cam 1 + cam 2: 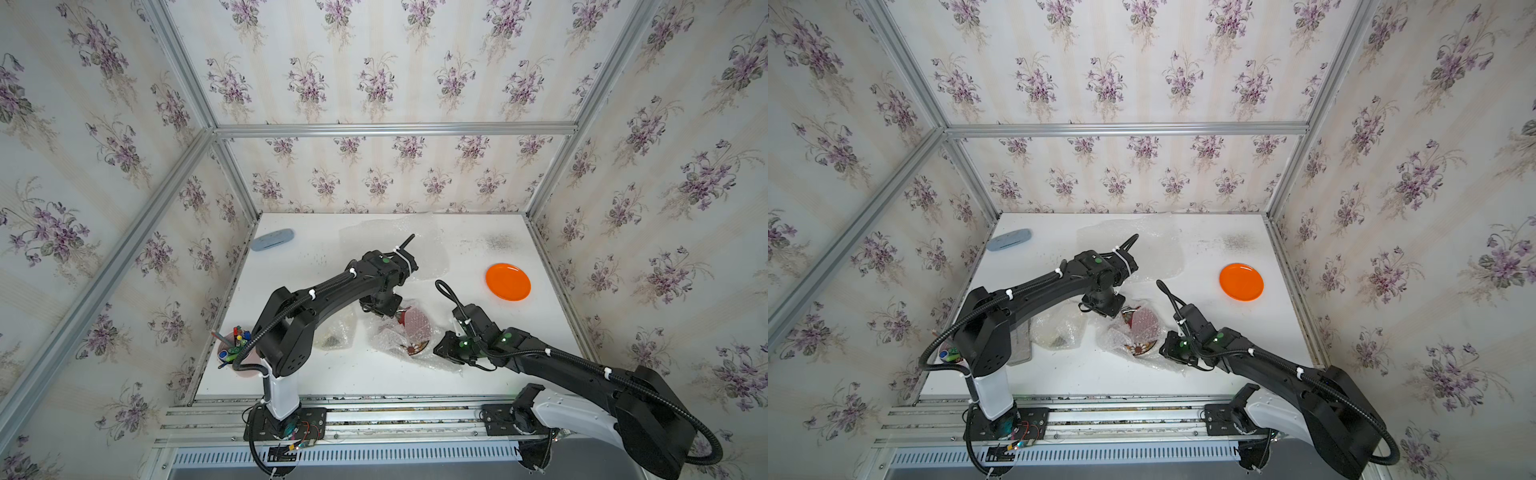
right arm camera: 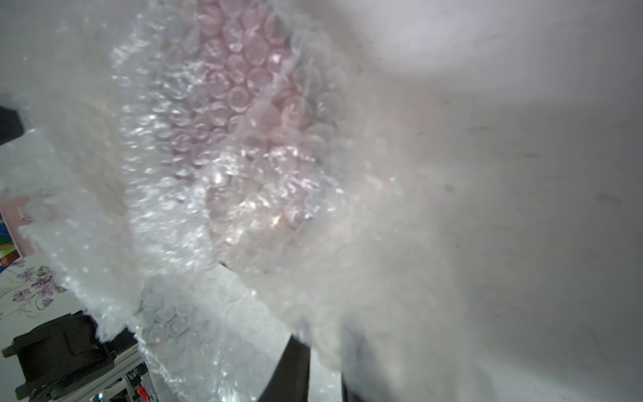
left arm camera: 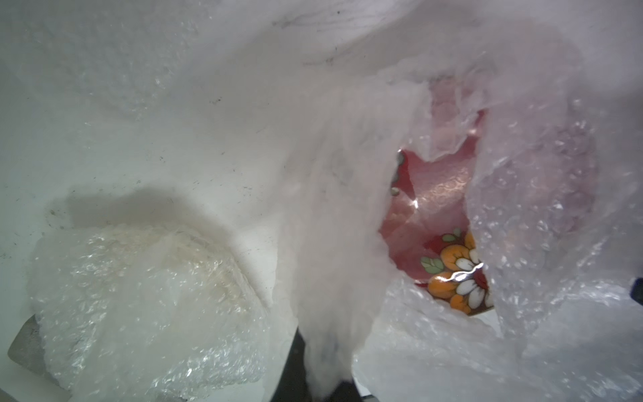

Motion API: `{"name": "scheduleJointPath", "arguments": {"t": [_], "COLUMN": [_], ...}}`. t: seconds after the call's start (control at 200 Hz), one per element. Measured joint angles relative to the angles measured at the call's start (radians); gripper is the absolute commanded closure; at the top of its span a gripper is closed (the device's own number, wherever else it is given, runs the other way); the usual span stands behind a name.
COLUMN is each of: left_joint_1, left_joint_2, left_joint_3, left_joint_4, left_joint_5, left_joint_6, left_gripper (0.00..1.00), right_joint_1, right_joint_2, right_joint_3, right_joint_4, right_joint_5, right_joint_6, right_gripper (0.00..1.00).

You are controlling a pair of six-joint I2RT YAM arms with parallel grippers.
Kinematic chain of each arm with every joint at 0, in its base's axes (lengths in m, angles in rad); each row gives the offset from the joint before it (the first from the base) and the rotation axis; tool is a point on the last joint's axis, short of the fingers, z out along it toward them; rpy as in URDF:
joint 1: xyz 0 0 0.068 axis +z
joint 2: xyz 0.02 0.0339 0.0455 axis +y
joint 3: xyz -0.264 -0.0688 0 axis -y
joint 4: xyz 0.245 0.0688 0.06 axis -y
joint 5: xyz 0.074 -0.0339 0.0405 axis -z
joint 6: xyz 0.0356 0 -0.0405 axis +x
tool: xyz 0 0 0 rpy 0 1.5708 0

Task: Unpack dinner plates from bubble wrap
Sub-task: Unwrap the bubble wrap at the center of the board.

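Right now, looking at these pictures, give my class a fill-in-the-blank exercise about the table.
1. The bare plate is plain ____.
2. The flowered dark red plate lies partly under ____.
3. The pen cup stands beside the ____ arm's base.
Missing: orange; bubble wrap; left.

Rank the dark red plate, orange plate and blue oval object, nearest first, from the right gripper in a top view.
From the right gripper:
1. Dark red plate, just left, in bubble wrap.
2. Orange plate, back right.
3. Blue oval object, back-left corner.
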Motion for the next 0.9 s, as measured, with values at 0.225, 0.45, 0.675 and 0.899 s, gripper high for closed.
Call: {"name": "scheduleJointPath", "arguments": {"t": [0.225,0.45,0.675,0.899], "left_joint_1": [0.046,0.082,0.080,0.087], "left_joint_2": [-0.109,-0.180,-0.180,-0.174], "left_joint_3": [-0.137,-0.300,-0.306,-0.309], "left_joint_4": [0.120,0.299,0.394,0.456], "left_joint_5": [0.212,0.433,0.555,0.597], "left_joint_6": [-0.071,-0.192,-0.262,-0.285], "left_gripper": [0.95,0.95,0.95,0.95], "right_joint_1": [-0.229,-0.262,-0.113,0.040], "right_joint_2": [-0.084,-0.196,-0.188,-0.045], "right_joint_3": [0.042,0.245,0.390,0.445], "right_joint_4": [-0.190,-0.290,-0.233,-0.174], "right_joint_5": [0.080,0.069,-0.028,-0.047], "right_joint_6": [-0.095,-0.186,-0.178,-0.170], "right_gripper": [0.78,0.75,0.75,0.75]}}
